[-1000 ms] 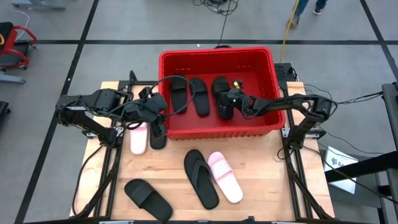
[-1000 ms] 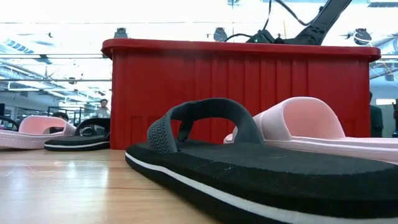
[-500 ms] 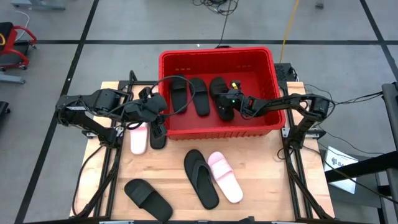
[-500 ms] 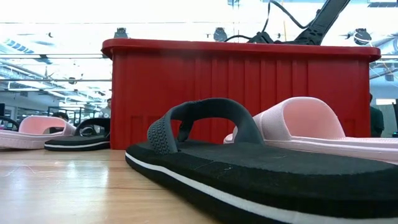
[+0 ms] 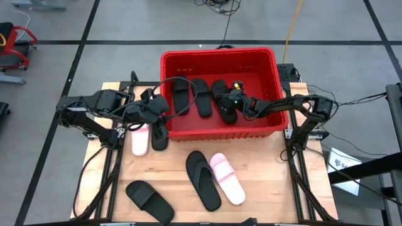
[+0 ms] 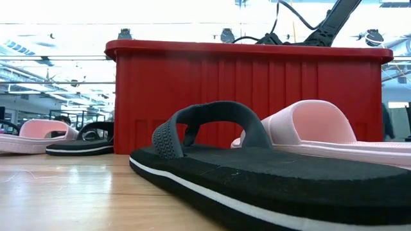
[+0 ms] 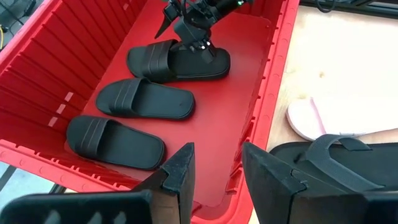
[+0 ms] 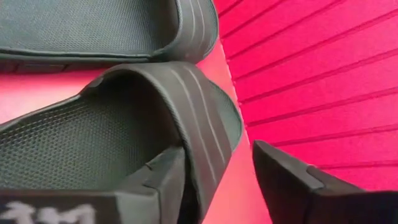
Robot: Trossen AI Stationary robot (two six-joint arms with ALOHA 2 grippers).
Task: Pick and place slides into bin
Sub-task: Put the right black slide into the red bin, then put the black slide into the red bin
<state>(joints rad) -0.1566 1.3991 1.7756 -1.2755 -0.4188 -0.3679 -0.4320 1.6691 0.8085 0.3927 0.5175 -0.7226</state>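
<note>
A: Where's the right gripper (image 5: pixel 227 107)?
B: Inside the bin (image 5: pixel 166 88), its fingers spread astride the strap of a black slide (image 5: pixel 224 99) lying on the floor there, third in a row.
A: The left gripper (image 5: pixel 158 119)?
B: At the bin's nine o'clock, fingers apart, empty. Five slides remain on the table (image 5: pixel 276 188).

The bin (image 5: pixel 218 58) was bright red, its three slides (image 7: pixel 130 99) matte black (faint stripes across the straps). On the pale wood table (image 5: pixel 264 182) lay two pink slides (image 5: pixel 227 179) and black ones (image 5: pixel 202 179), one white-edged.
</note>
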